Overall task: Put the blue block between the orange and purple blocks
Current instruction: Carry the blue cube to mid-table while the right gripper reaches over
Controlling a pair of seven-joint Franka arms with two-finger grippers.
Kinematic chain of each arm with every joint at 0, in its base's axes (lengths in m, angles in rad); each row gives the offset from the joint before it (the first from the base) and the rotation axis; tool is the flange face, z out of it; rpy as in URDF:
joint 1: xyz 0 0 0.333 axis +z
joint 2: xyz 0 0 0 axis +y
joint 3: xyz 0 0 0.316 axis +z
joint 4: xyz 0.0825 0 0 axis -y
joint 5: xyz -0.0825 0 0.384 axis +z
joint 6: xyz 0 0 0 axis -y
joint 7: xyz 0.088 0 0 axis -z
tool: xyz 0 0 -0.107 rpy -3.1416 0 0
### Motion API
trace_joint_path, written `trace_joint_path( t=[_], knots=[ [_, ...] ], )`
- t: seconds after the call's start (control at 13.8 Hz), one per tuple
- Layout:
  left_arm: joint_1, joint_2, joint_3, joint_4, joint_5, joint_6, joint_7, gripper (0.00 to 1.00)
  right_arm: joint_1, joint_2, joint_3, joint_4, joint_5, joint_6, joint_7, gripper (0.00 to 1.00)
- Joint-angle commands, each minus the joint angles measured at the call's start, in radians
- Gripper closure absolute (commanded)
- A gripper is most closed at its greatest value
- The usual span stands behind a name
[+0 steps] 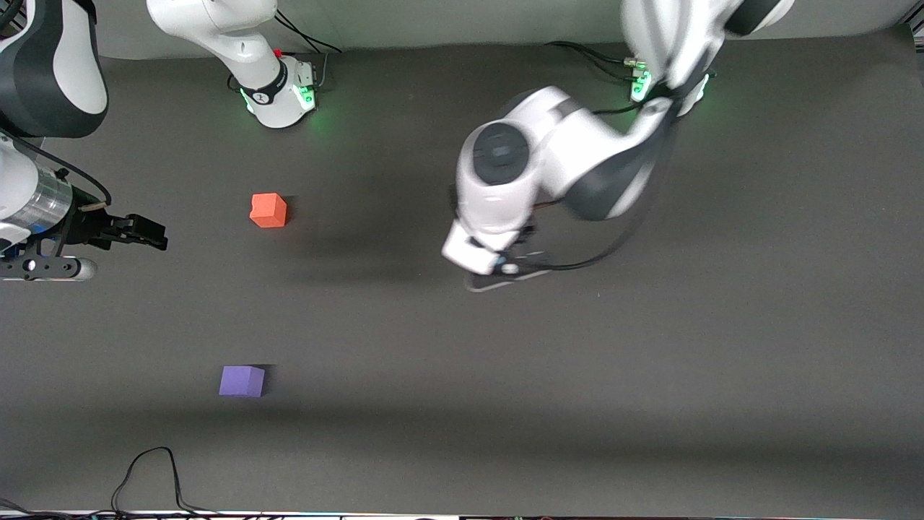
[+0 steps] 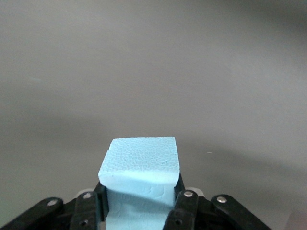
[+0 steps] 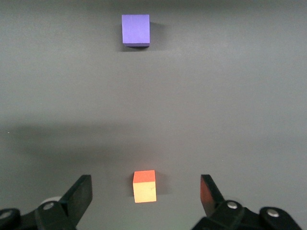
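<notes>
My left gripper [image 2: 139, 191] is shut on the light blue block [image 2: 141, 160], which sits squeezed between its fingers. In the front view this gripper [image 1: 498, 269] hangs over the middle of the table, and the hand hides the blue block there. The orange block [image 1: 268, 210] lies toward the right arm's end. The purple block [image 1: 242, 380] lies nearer the front camera than the orange one. My right gripper [image 1: 153, 237] is open and empty at the right arm's end. Its wrist view shows the orange block [image 3: 145, 186] below its spread fingers and the purple block [image 3: 135, 29].
A black cable [image 1: 155, 477] loops on the table's edge nearest the front camera. The arms' bases [image 1: 285, 94] stand along the edge farthest from it. A wide stretch of bare dark mat [image 1: 253, 296] separates the orange and purple blocks.
</notes>
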Motion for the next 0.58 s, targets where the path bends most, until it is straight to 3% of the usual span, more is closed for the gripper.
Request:
trace_joint_path(
  t=[0.0,0.14,0.36,0.51],
  knots=[
    [-0.065,0.132,0.018,0.084,0.031,0.102,-0.062,0.73,0.005,-0.001,-0.012,-0.003,0.014,0.006,-0.026,0.00],
    [-0.114,0.218,0.030,0.087,0.077,0.205,-0.088,0.72,0.007,0.000,-0.015,-0.010,0.014,0.019,-0.026,0.00],
    [-0.227,0.316,0.135,0.090,0.083,0.320,-0.116,0.72,0.016,-0.003,-0.005,-0.008,0.013,0.020,-0.014,0.00],
    [-0.248,0.359,0.151,0.095,0.081,0.363,-0.127,0.71,0.016,0.002,-0.006,-0.010,0.014,0.020,-0.017,0.00]
  ],
)
